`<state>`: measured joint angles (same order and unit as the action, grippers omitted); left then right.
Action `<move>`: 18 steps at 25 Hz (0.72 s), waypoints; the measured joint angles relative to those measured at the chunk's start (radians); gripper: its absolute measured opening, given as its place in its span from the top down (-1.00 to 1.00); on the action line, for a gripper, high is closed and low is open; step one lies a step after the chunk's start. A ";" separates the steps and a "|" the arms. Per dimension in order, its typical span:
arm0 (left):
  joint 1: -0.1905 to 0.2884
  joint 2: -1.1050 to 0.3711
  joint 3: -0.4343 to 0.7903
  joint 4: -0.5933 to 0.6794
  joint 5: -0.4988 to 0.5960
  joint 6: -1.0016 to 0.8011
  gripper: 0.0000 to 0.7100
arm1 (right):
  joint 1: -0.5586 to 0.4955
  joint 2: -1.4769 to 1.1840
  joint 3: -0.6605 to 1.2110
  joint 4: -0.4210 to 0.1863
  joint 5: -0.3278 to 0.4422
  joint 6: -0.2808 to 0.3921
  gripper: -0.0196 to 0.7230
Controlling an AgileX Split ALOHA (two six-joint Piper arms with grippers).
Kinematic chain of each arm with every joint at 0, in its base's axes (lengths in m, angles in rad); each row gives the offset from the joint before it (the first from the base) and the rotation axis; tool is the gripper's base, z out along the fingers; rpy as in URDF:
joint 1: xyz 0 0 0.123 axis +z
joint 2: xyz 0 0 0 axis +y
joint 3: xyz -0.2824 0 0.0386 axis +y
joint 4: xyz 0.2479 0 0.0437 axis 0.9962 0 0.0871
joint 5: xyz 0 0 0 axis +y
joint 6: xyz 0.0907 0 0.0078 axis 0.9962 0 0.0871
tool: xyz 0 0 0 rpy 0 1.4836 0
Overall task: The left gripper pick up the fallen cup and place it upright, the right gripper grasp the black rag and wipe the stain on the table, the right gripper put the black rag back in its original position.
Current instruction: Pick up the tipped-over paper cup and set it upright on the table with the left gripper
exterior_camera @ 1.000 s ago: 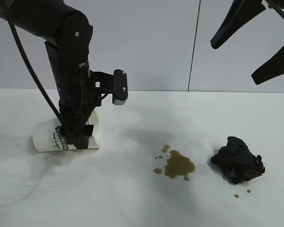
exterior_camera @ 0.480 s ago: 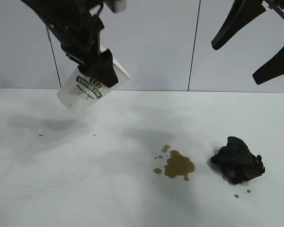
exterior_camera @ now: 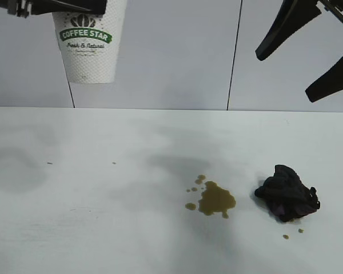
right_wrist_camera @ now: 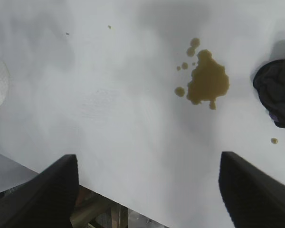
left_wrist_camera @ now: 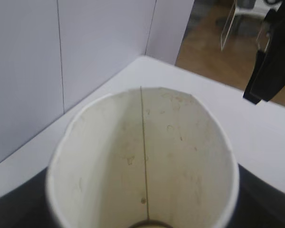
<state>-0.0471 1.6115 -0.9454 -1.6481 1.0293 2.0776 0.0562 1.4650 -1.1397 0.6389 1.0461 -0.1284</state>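
A: Cup — where's it at?

B: Up in the air at top left of the outside view, well above the table, upright w/ the green logo facing the camera. Left gripper has it by the upper part; fingers spread about cup-wide, clamped on it. Left wrist cam looks at a slant into its open mouth.

A: Nearer stuff on the table?

B: Front to back: a few tiny brown specks, then the black rag bunched at right, the stain just left of it, not touching. Small drops round the stain.

A: Right gripper?

B: Hangs high at top right — fingers wide apart, nothing between them. Its cam looks down on the stain and the rag's edge.
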 joint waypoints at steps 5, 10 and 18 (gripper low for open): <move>0.027 0.009 0.114 -0.018 -0.031 0.291 -0.44 | 0.000 0.000 0.000 -0.003 -0.001 0.000 -0.55; 0.027 0.119 0.100 -0.028 -0.064 0.365 -0.44 | 0.000 0.000 0.000 -0.008 -0.013 0.000 -0.55; 0.027 0.347 -0.048 -0.037 -0.082 0.393 -0.44 | 0.000 0.000 0.000 -0.013 -0.021 0.000 -0.55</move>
<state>-0.0198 1.9589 -0.9937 -1.6856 0.9470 2.4703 0.0562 1.4650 -1.1397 0.6259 1.0254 -0.1284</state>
